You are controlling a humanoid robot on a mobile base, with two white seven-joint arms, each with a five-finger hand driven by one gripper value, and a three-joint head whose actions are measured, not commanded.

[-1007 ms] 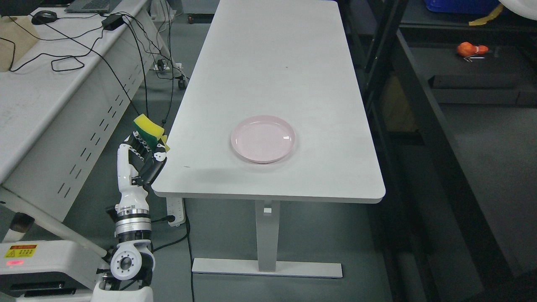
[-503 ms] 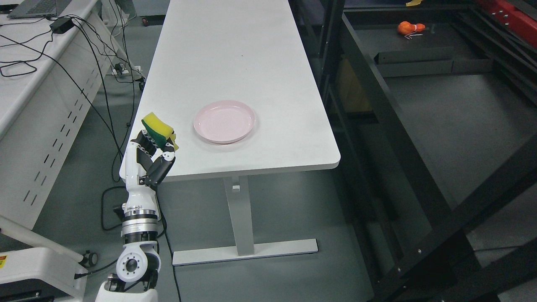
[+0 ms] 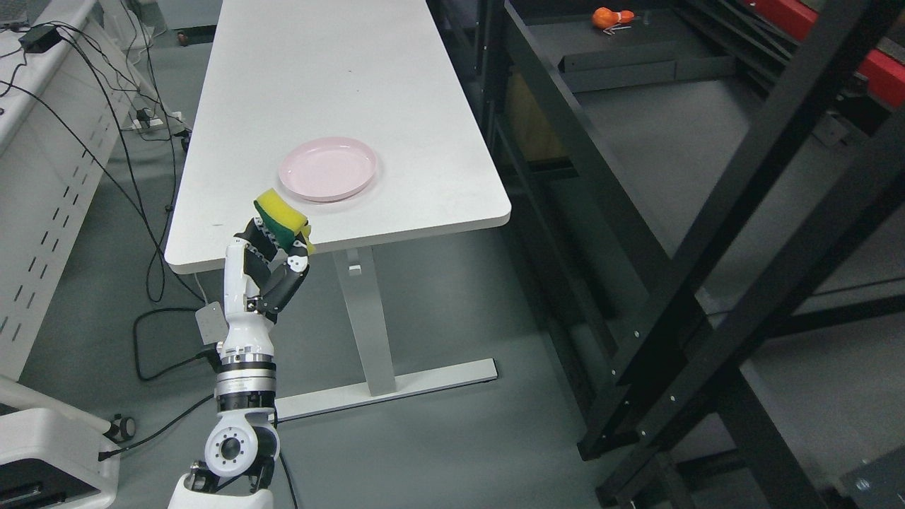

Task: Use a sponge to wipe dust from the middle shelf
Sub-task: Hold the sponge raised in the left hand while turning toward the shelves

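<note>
My left hand (image 3: 272, 251) comes up from the lower left and is shut on a yellow and green sponge (image 3: 281, 218). It holds the sponge upright in front of the near edge of a white table (image 3: 339, 78). A black metal shelf rack (image 3: 679, 233) stands to the right of the table. Its grey shelf surface (image 3: 679, 134) runs away from me and lies well to the right of my hand. My right arm does not show.
A pink plate (image 3: 327, 169) sits on the white table near its front. An orange object (image 3: 611, 18) lies at the far end of the shelf. Black rack posts (image 3: 771, 191) cross the right foreground. Cables (image 3: 106, 141) hang at the left beside another white desk.
The whole view has swung right, so the table has shifted left and the shelf rack fills the right. My left hand still grips the sponge in the same pose.
</note>
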